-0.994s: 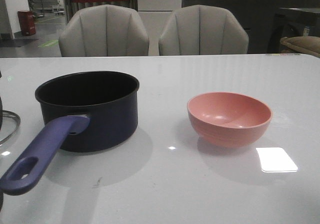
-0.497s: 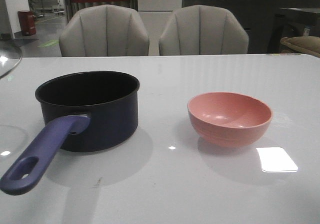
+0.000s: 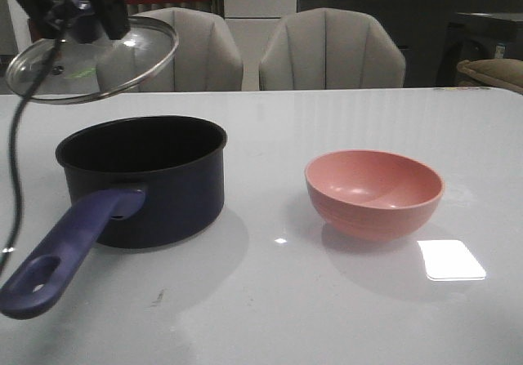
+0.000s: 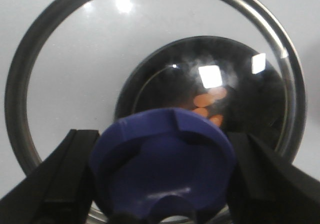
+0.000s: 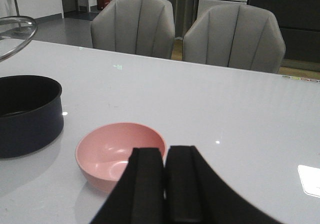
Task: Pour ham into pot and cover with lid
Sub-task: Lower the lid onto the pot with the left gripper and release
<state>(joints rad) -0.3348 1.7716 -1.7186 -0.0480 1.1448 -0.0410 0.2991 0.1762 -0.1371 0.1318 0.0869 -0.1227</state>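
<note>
In the upper left of the front view the left gripper (image 3: 78, 10) holds the lid (image 3: 91, 59) in the air, tilted, above and slightly left of the pot (image 3: 143, 177). The lid is clear of the pot's rim — not resting on it. The left wrist view shows the grasp closely: the black fingers (image 4: 60, 179) press against either side of the dark blue knob (image 4: 162, 169), so this gripper is clenched on the lid by its knob. Through the glass in that view the pot's dark inside is visible, and on its bottom lie a few orange-pink slivers, the ham (image 4: 210, 98), just beyond the knob's edge.

The pot stands on the white table (image 3: 327, 300) in the left half of the front view, its purple-blue handle (image 3: 69, 247) running toward the lower left corner, the oval hole near its end. The pink bowl (image 3: 374, 192) sits upright in the right half of the frame, well apart from the pot; no ham shows in it.

In the right wrist view the right gripper (image 5: 165, 184) appears at the bottom centre — its two black fingers pressed together with nothing between them, clenched empty, near the bowl. Two grey chairs (image 3: 327, 51) stand behind the table.
</note>
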